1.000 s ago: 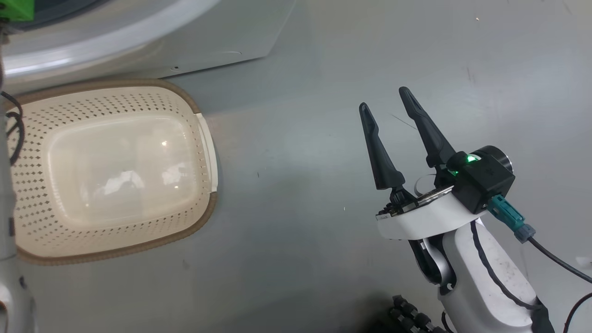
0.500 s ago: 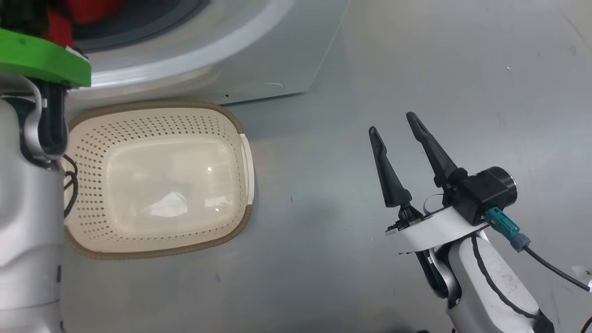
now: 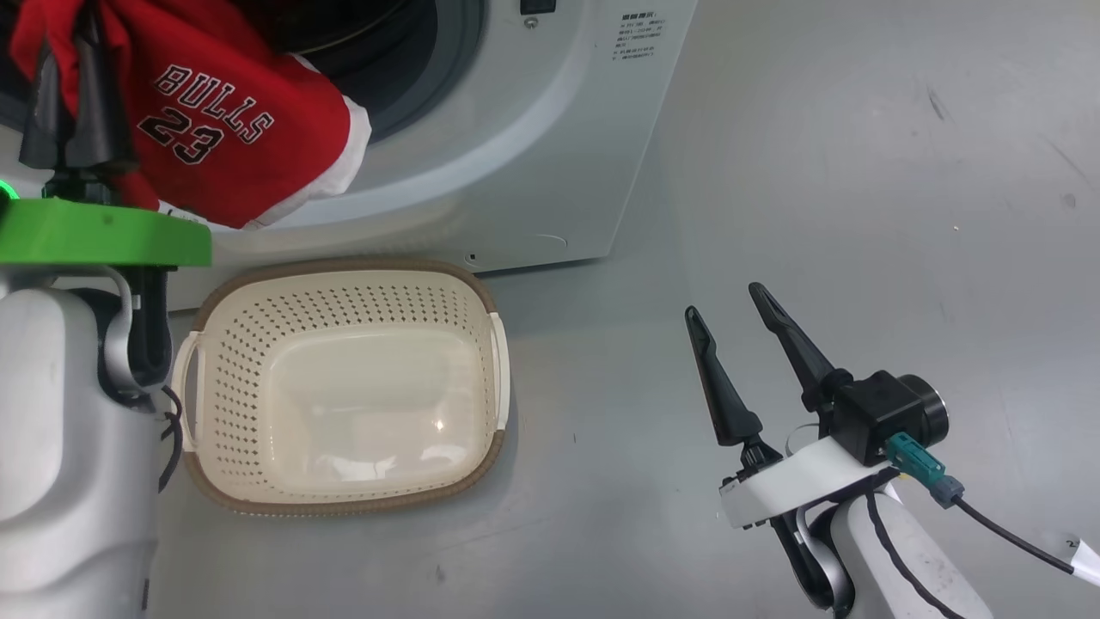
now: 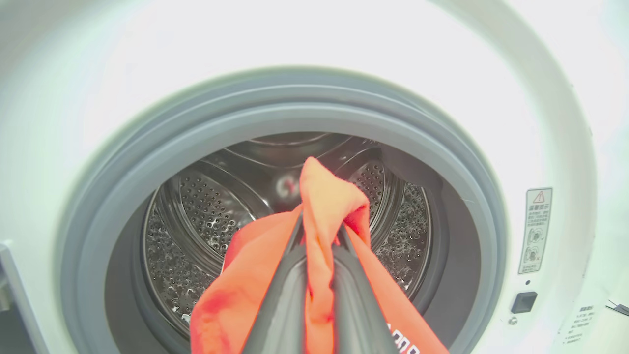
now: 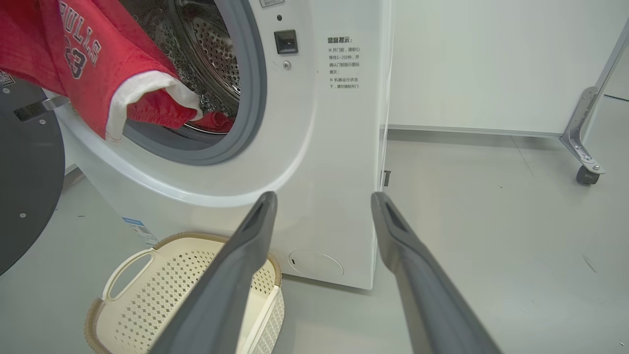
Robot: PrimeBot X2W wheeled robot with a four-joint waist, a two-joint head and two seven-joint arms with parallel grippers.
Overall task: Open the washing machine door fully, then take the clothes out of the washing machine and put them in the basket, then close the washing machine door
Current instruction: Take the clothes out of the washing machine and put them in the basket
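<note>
At about ten o'clock in the head view, the clothes (image 3: 223, 129) are hanging out of the mouth of the washing machine (image 3: 533, 172), with the red jersey's white-trimmed hem draping over the grey gasket (image 4: 442, 162) and the lower lip. The basket (image 3: 344, 266) is sitting at seven o'clock, directly below the opening and close against the machine's front. The likeliest trouble, as I am judging it, is the trailing hem dragging or catching on the gasket as the jersey is being drawn out. That could tug the fabric from a narrow pinch and drop it onto the floor (image 3: 859, 172) short of the basket. A second red piece is lying at the drum's edge in the right wrist view and may be getting pulled along. The left hand (image 4: 319, 236) is squeezing a bunched fold, its fingers almost together, with cloth bulging above the tips. The right hand (image 3: 724, 303), at four o'clock, is hovering over bare floor with fingers spread wide, holding nothing. The washing machine door (image 5: 24, 172) is standing open at nine o'clock in the right wrist view.
</note>
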